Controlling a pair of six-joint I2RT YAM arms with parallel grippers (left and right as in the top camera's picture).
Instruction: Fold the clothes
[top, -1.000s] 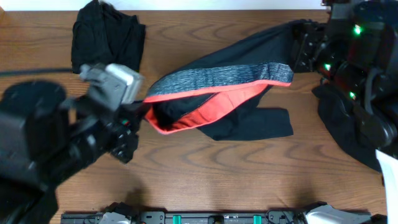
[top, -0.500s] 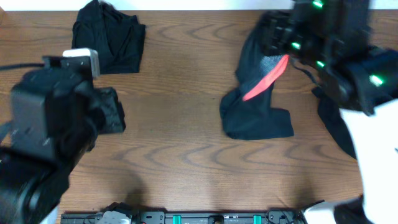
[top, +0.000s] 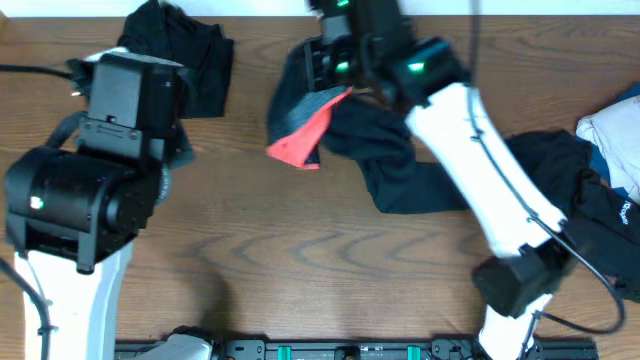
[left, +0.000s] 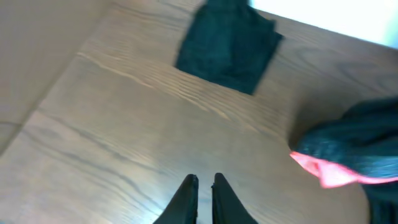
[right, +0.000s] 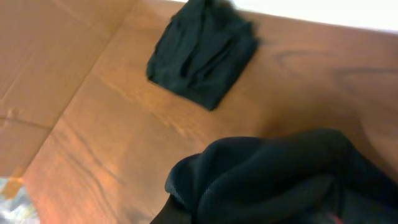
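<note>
Bunching into soft, rounded folds, the black trousers (top: 400, 165) lay at the far middle of the worktop (top: 300, 265), one end gathered up at the right end effector (top: 325, 75) and the rest trailing limp toward the near right. That end effector was clamped on the cloth, its fingers buried under the fabric in the wrist view; it had probably pinched the waist end so the piece could be dragged or laid over itself. The coral band (top: 300, 135) showed as a bright, smooth wedge where the waist had turned inside out, against the matte, slightly heathered black knit. The left end effector (left: 204, 182) hung over bare wood, its slim dark fingers drawn nearly together with only a slit between them and nothing in it, seemingly out of the way. A folded black garment (top: 180, 55) sat as a compact, roughly square bundle at the far left, apparently done. At the right edge a loose heap of clothes (top: 570, 175), black with white and blue, looked unfolded. The worktop was hard, wood-grained brown.
</note>
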